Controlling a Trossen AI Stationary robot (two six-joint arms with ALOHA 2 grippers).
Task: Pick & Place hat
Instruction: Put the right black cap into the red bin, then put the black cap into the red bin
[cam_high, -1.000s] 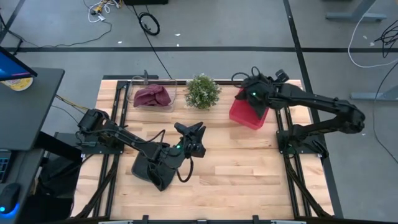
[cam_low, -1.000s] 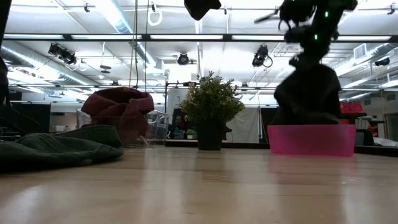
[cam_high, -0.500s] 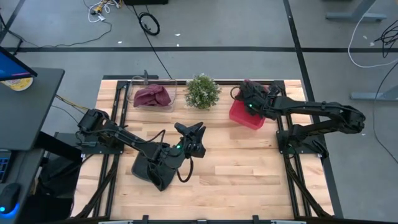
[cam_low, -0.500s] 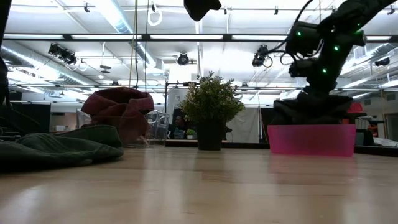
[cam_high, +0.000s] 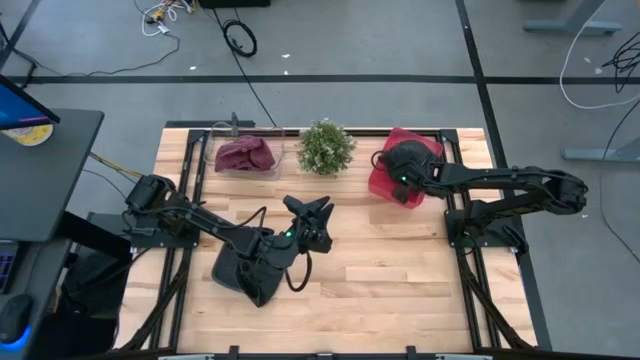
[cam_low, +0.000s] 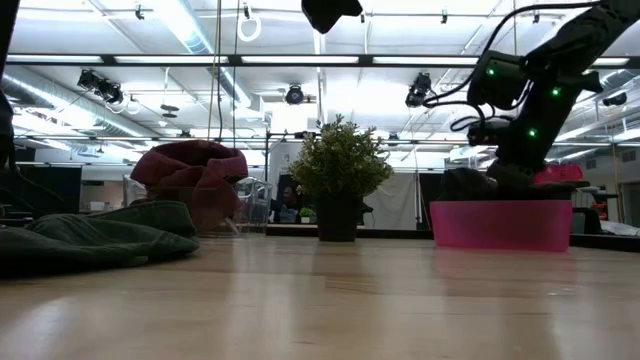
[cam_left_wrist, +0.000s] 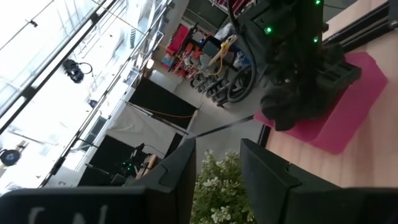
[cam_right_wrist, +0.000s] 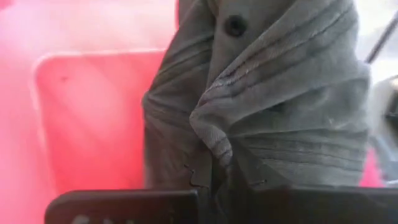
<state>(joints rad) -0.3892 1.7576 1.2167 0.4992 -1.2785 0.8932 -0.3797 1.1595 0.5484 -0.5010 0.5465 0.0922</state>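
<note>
A grey cloth hat (cam_right_wrist: 273, 93) sits in the pink bin (cam_high: 383, 186) at the table's far right, and my right gripper (cam_right_wrist: 214, 177) is shut on it. The low view shows that gripper (cam_low: 510, 172) just above the bin's rim (cam_low: 500, 225). My left gripper (cam_high: 312, 210) hangs open and level over the table's middle, high above it, with nothing between its fingers (cam_left_wrist: 180, 171). A dark hat (cam_high: 240, 275) lies flat on the table near the left arm. A maroon hat (cam_high: 247, 155) rests in a clear container at the far left. My right gripper pinches a bunched fold of the grey hat's crown (cam_right_wrist: 214, 146) between its two fingers, a little way from the top button (cam_right_wrist: 234, 25). The fingers slant down from above. The hat's lower part (cam_low: 470, 185) lies inside the pink bin, its cloth creased and slack.
A small potted plant (cam_high: 325, 147) stands at the far edge between the clear container and the pink bin. Bare wood spreads over the table's middle and near right (cam_high: 400, 280). Black rails run along both sides.
My right gripper has come down toward the pink bin and tipped, still shut on the grey hat. The hat, which hung well above the bin's rim, has sunk into the bin and spread low behind its wall.
</note>
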